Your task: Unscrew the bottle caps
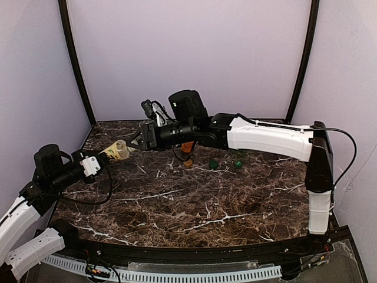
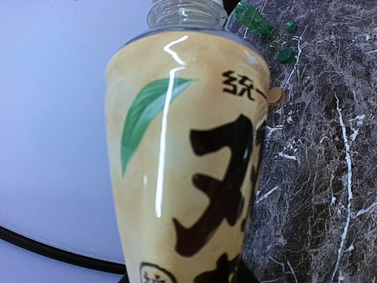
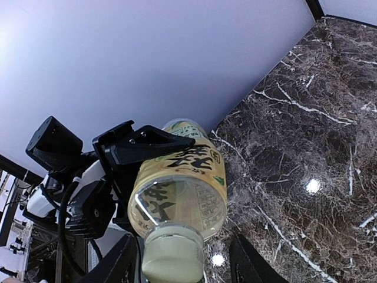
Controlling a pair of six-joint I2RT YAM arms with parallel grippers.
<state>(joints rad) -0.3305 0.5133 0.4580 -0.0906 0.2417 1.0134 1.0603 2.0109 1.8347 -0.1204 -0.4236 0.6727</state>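
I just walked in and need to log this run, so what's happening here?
The left gripper holds a tan-labelled bottle off the table, neck toward the right gripper, whose open jaws straddle its pale cap, still screwed on. Three caps lie loose on the table: a tan cap, a green cap and a second green cap.
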